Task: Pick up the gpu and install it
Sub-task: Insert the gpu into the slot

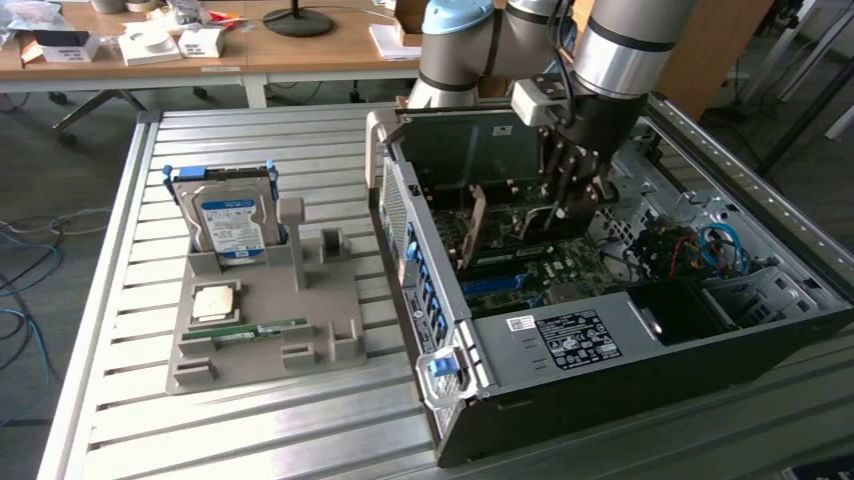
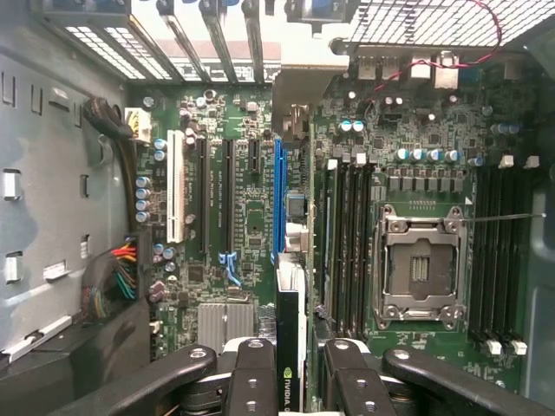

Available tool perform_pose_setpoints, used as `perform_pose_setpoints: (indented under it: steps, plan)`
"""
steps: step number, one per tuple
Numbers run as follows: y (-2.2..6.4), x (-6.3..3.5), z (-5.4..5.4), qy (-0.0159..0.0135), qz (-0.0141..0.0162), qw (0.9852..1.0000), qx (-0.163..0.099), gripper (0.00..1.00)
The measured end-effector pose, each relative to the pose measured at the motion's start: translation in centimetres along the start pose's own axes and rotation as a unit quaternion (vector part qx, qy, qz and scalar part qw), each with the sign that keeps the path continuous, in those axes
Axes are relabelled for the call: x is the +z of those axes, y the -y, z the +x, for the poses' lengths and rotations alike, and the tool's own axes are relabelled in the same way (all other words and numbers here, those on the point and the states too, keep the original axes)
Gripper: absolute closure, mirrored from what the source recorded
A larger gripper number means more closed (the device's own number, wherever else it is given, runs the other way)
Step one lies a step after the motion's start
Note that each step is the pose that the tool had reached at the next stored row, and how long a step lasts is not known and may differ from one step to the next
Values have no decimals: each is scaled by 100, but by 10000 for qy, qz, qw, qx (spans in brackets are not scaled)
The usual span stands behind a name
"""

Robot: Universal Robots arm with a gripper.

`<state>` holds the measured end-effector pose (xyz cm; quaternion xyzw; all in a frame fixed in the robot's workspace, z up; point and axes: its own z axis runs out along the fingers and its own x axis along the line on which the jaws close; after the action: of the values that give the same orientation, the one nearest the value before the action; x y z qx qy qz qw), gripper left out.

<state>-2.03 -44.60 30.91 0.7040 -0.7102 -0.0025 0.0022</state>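
gpu — clamped between fingers, over motherboard.

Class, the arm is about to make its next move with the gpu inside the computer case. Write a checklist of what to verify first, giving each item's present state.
1. Grip: claw closed on the gpu, card edge-on between the fingers: ok.
2. Alignment: gpu runs in line with the blue slot in the wrist view: ok.
3. Height of gpu above the slot: cannot tell.
4. Cables: cable bundle sits apart from the slot: ok.
5. Surroundings: hard drive stands outside the case: ok.
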Motion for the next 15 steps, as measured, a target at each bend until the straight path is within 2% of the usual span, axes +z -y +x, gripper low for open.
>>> perform_pose_setpoints:
  steps: [6, 11, 15]
  plan:
    - [-1, 54, 0, -1, 0, 10000, 0, 74]
    - [-3, 55, 0, -1, 0, 10000, 0, 74]
    - [-66, 56, 1, 1, 14, 10000, 0, 74]
